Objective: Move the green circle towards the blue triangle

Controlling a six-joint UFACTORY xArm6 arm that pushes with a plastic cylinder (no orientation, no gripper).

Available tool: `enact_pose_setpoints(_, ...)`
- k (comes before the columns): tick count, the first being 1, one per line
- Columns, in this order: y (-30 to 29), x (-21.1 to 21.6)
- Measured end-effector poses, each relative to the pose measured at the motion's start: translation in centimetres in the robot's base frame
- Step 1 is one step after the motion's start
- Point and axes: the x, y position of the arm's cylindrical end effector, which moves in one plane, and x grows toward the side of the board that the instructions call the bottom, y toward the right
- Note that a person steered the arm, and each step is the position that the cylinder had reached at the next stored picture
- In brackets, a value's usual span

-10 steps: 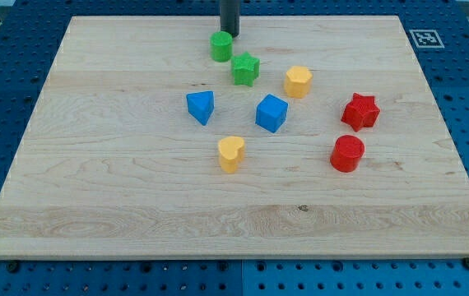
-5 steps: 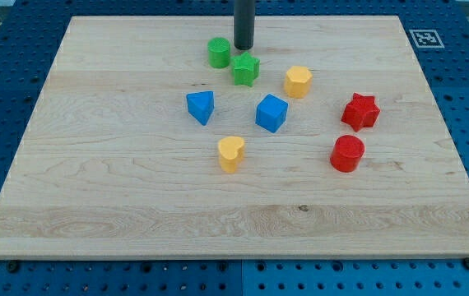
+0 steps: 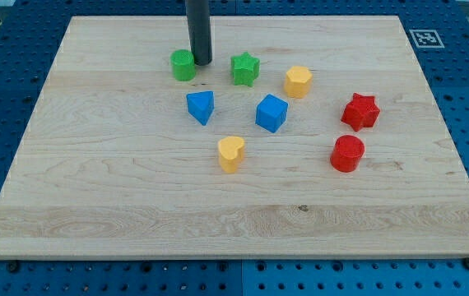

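**Tip stood against the green circle's right side**

My tip (image 3: 201,62) rested on the wooden board (image 3: 95,189) near the view's top, touching or all but touching the right flank of the green circle (image 3: 183,64). There are no fingers on this rod, so nothing was spread, pressed or pinched; it held nothing and only met the block sideways.

The green circle sat just to the view's left of my tip. It stood upright as a short round cylinder, flat face up, with no long axis or facing direction to make out.

Below my tip, towards the view's bottom and apart from it, lay the blue triangle (image 3: 201,107). To the tip's right, near but apart, stood the green star (image 3: 245,69), then the yellow hexagon (image 3: 298,81). Further down and right lay the blue cube (image 3: 271,113), the yellow heart (image 3: 231,154), the red star (image 3: 360,112) and the red circle (image 3: 347,153).
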Motion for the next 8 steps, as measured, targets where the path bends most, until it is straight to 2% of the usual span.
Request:
enact_pose_setpoints(1, -1.1, -2.3)
enact_pose_setpoints(2, -6.2, -2.4)
enact_pose_setpoints(3, -8.8, -1.9)
enact_pose_setpoints(5, -7.0, 0.9)
enact_pose_setpoints(8, -6.3, -0.3)
